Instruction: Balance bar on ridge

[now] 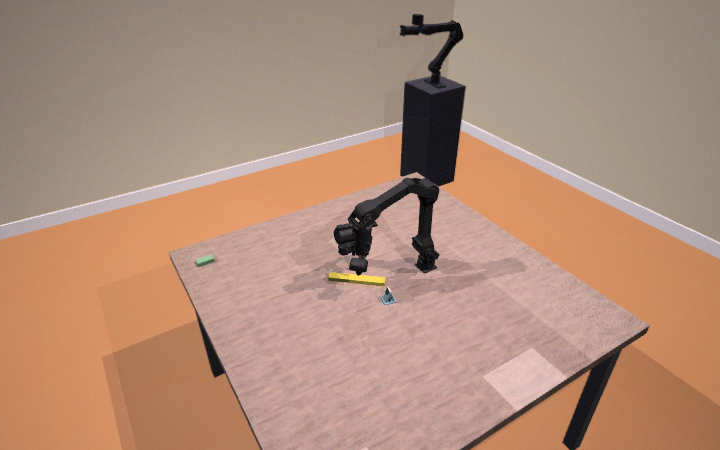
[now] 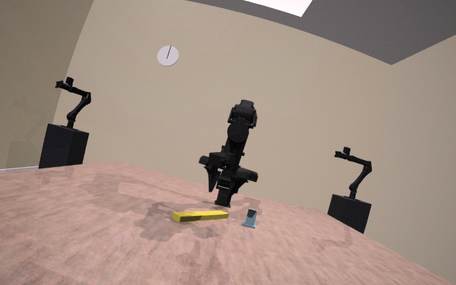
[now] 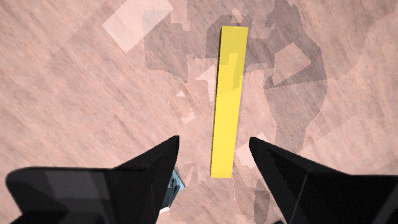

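The yellow bar (image 1: 371, 280) (image 2: 201, 215) (image 3: 230, 100) lies flat on the table, apart from the ridge. The small light-blue ridge (image 1: 388, 297) (image 2: 250, 220) (image 3: 175, 186) stands upright near one end of the bar; in the wrist view the left finger partly hides it. My gripper (image 1: 358, 273) (image 2: 223, 191) (image 3: 214, 140) is open and empty, pointing down above the bar. In the wrist view its fingertips are on either side of the bar's line, nearer the bar's lower end, with a gap on each side.
A small green block (image 1: 205, 260) lies near the table's far left corner in the top view. A pale square patch (image 1: 525, 378) shows near the table's front right edge. Other black arms stand on dark pedestals (image 1: 432, 134) (image 2: 63, 147) (image 2: 349, 212) beyond the table.
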`<state>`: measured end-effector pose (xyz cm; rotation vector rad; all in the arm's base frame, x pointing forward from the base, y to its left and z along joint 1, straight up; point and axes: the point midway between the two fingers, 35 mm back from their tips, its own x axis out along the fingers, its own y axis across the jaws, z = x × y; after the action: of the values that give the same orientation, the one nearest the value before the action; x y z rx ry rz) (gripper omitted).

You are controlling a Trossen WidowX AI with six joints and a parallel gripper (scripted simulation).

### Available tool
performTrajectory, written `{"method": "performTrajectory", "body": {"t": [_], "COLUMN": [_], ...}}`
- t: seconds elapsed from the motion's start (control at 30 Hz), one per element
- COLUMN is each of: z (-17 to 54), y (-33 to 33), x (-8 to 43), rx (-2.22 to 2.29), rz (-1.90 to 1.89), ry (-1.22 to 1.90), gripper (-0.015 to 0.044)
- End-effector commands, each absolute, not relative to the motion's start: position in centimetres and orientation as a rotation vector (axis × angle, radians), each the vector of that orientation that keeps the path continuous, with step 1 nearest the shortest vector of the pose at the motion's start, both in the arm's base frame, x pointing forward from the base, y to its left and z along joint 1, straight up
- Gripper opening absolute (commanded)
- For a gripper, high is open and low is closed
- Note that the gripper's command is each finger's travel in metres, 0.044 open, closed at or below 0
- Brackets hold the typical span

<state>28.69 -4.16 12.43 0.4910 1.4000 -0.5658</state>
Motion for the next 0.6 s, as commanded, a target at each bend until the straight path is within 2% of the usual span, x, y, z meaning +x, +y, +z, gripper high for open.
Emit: {"method": "performTrajectory", "body": {"t": [0.0,0.27,0.57], "z": [12.0,11.5,7.3], "y": [-4.9,-5.6,-5.6], "x": [27.2,26.1,26.2], "rx": [0.524,0.559,0.559], "rz": [-0.557,-0.552,-0.552], "ry": [1.441,1.468,1.469], "gripper": [0.0315,0.0315,0.0315]}}
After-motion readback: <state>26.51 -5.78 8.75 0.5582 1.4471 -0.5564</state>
